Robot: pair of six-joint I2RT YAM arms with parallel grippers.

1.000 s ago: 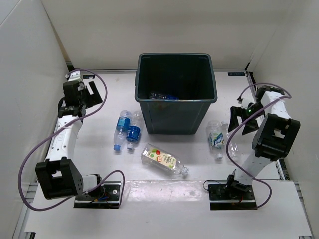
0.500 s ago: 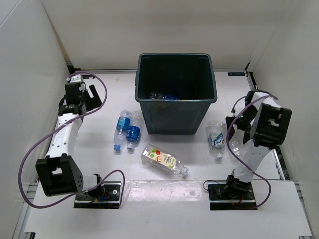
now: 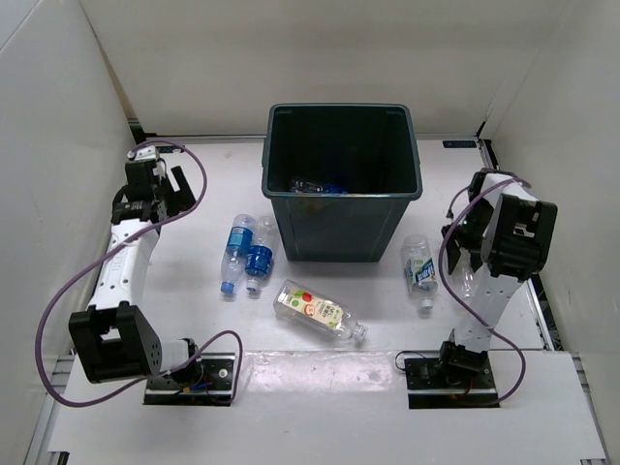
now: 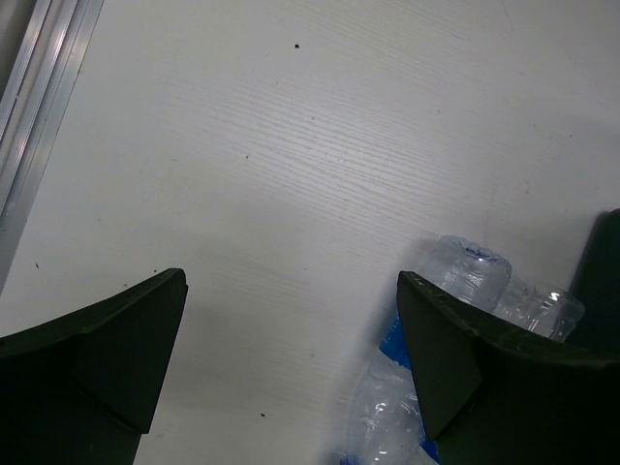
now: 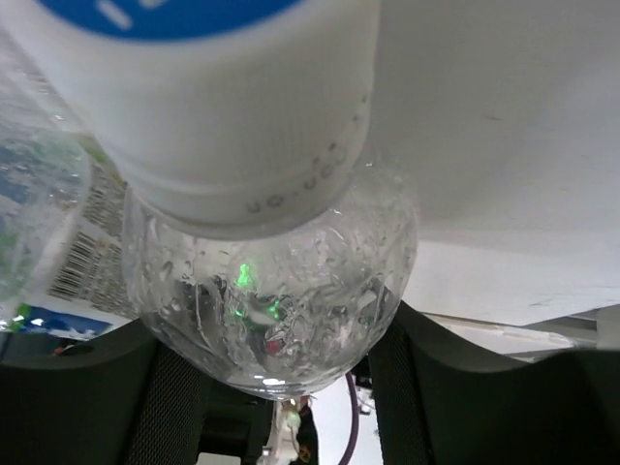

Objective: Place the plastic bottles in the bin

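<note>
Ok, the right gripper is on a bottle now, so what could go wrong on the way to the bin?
1. The right gripper is shut on the rounded clear end of the held bottle, not its middle, so the bottle may slip or swing when lifted.
2. The white-and-blue bottle lies right beside it and could get knocked or rolled.
3. The bin has tall walls, so a low carry could strike the rim.

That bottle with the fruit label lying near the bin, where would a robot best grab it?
Across its labelled middle, from straight above: the fruit-label bottle lies on its side, diagonal, with bare table along both long sides.
</note>
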